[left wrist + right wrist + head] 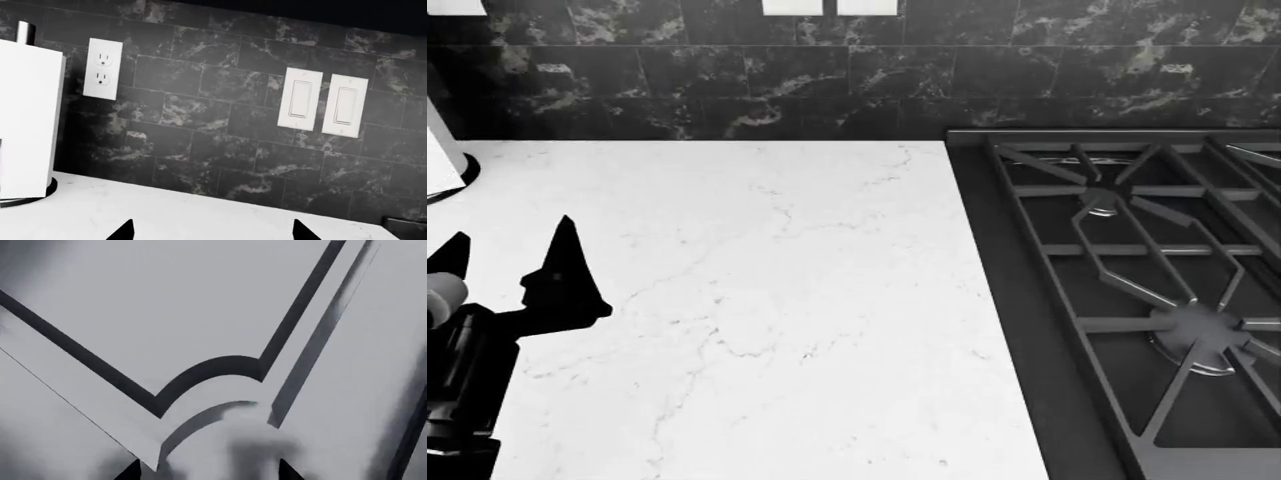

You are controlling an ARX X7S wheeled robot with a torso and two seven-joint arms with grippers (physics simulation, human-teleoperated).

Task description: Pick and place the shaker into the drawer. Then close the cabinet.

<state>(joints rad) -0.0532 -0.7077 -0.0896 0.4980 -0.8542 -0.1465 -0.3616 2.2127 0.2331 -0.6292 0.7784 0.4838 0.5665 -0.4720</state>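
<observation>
shaker shows in no view; by judgement it is small, light, rigid and smooth, best pinched around its body. left gripper hovers over the marble countertop with fingers spread, holding nothing. right gripper faces a grey cabinet panel; only its tips show, apart and empty.

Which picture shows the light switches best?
The left wrist view: both light switches show whole on the dark tiled wall. The head view catches only their bottom edges. The right wrist view shows none.
</observation>
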